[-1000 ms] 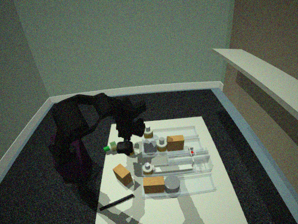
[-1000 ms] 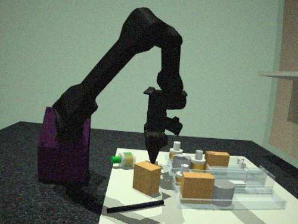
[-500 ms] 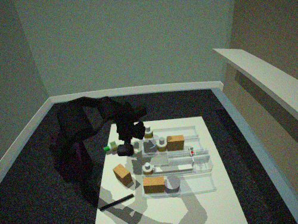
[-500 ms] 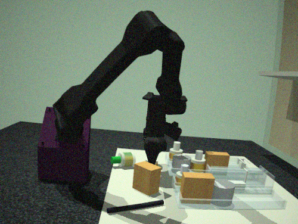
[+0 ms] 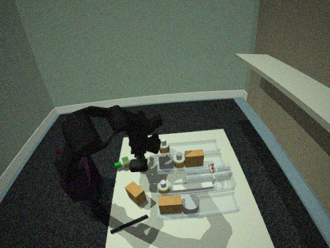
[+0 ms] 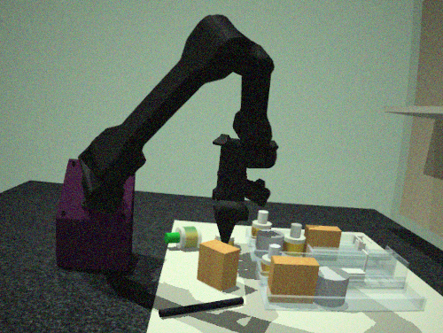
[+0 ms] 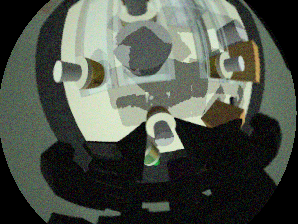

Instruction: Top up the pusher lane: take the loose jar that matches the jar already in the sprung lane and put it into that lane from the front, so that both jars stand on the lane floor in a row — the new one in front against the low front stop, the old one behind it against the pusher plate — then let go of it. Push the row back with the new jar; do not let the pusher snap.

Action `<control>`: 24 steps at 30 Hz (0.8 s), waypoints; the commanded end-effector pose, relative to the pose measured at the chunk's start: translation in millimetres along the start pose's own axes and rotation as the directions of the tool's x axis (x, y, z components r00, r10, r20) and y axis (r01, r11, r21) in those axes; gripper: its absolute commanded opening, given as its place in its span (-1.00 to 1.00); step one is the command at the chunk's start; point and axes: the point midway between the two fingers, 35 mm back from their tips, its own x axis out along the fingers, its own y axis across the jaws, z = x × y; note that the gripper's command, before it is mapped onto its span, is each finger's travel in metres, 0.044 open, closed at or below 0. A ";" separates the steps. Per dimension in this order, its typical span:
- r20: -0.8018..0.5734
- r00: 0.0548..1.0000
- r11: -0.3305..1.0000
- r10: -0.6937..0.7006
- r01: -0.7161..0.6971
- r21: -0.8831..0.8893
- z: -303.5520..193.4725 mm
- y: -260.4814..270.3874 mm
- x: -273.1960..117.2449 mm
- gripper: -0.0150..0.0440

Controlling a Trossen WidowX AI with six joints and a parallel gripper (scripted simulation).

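My gripper (image 5: 139, 169) (image 6: 226, 241) (image 7: 159, 122) points down, shut on a loose upright jar (image 6: 231, 241) (image 7: 161, 122) with a grey-white cap and amber label. It stands at the table's left side, in front of the lanes; its base is hidden. A second loose jar (image 5: 125, 161) (image 6: 190, 237) (image 7: 152, 157), green-capped, lies on its side beside it. White-capped amber jars stand in the clear lanes: a back one (image 5: 164, 146) (image 6: 261, 226) (image 7: 93, 73), one behind a grey cylinder (image 5: 179, 159) (image 6: 294, 241), and one nearer the camera (image 5: 164, 187) (image 7: 225, 65). I cannot tell which lane is sprung.
The grey cylinder (image 5: 165, 162) (image 6: 269, 240) (image 7: 143, 48) stands in a lane ahead of an orange box (image 5: 194, 158) (image 6: 322, 236). Another orange box (image 5: 169, 205) (image 6: 293, 278) and grey cylinder (image 5: 191, 204) (image 6: 332, 288) occupy the nearest lane. A loose orange box (image 5: 135, 193) (image 6: 219, 267) and black rod (image 5: 129, 224) (image 6: 201, 306) lie nearby.
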 end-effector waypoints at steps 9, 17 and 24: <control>0.014 1.000 1.000 0.015 -0.015 0.007 7.6 0.9 -81.0 -0.49; 0.014 1.000 1.000 0.015 -0.015 0.007 7.5 -4.9 -98.0 -0.49; 0.015 1.000 1.000 0.027 -0.027 0.010 22.1 -37.3 -83.6 -0.49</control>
